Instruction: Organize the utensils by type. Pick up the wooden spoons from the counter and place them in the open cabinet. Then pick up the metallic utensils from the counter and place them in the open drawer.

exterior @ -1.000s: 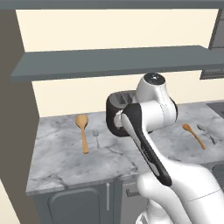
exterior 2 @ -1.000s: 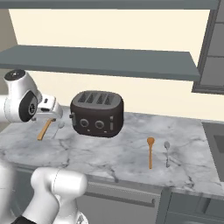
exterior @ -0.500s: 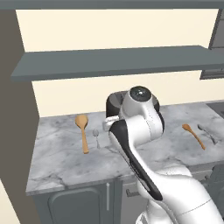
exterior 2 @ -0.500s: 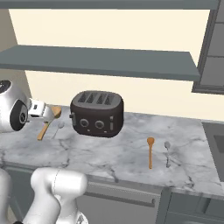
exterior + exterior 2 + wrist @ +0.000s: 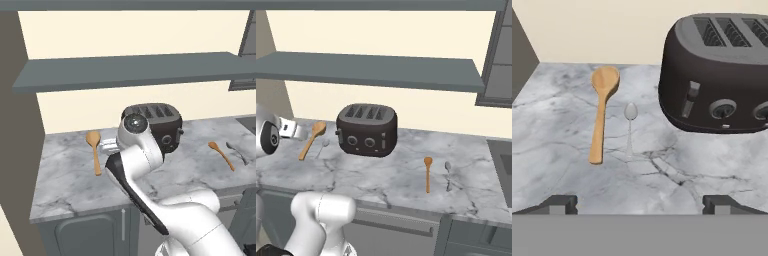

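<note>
Gaping pincer (image 5: 640, 202) above counter (image 5: 557, 135), toaster (image 5: 722, 75) cropped, metal spoon (image 5: 630, 127) faint

Counter (image 5: 557, 140): white-grey marble, dark veining. Wooden spoon (image 5: 601, 111) left of toaster: orange-brown. Metal spoon (image 5: 630, 125) just beside it, nearer toaster: pale silver-grey. Toaster (image 5: 717, 75): glossy dark brown-black, grey dials and lever. Second wooden spoon (image 5: 427, 173) right of toaster: orange-brown; metal spoon (image 5: 448, 175) beside it: silver-grey. Shelf (image 5: 366, 71) above toaster: slate grey. Wall (image 5: 406, 35): cream. Cupboard fronts (image 5: 85, 232) under counter: dark grey.
</note>
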Available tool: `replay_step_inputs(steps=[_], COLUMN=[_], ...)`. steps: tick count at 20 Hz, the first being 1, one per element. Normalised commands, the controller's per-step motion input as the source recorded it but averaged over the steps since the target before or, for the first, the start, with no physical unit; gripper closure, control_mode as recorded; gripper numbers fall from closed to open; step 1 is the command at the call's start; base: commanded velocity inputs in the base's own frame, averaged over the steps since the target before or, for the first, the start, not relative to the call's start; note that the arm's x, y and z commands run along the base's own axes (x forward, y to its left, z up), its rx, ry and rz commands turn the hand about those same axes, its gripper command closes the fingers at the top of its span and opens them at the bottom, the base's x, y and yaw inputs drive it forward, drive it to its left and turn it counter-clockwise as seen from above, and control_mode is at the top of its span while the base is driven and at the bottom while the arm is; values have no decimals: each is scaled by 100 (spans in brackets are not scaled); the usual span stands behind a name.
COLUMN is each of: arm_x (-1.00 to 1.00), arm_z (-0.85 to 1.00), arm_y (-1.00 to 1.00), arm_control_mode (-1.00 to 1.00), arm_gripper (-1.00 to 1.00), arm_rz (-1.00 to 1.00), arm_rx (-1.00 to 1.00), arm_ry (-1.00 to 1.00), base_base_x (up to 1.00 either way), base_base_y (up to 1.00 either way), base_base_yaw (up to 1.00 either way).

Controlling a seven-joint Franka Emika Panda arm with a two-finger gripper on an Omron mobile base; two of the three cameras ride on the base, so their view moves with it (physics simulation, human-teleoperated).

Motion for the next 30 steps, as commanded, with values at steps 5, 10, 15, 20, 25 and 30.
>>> replay_step_inputs(steps=[5, 10, 15, 20, 25, 30], arm_x=[34, 37, 44, 48, 46, 45], arm_z=[-12, -22, -32, -30, -35, -38], arm_y=[29, 12, 21, 13, 5, 10], arm_control_mode=[-100, -100, -100, -100, -100, -100], arm_gripper=[-100, -100, -100, -100, -100, -100], arm_rz=[0, 0, 0, 0, 0, 0], arm_rx=[0, 0, 0, 5, 4, 1], arm_ry=[7, 4, 0, 0, 0, 5], base_base_x=[0, 0, 0, 0, 0, 0], base_base_y=[0, 0, 0, 0, 0, 0], base_base_yaw=[0, 0, 0, 0, 0, 0])
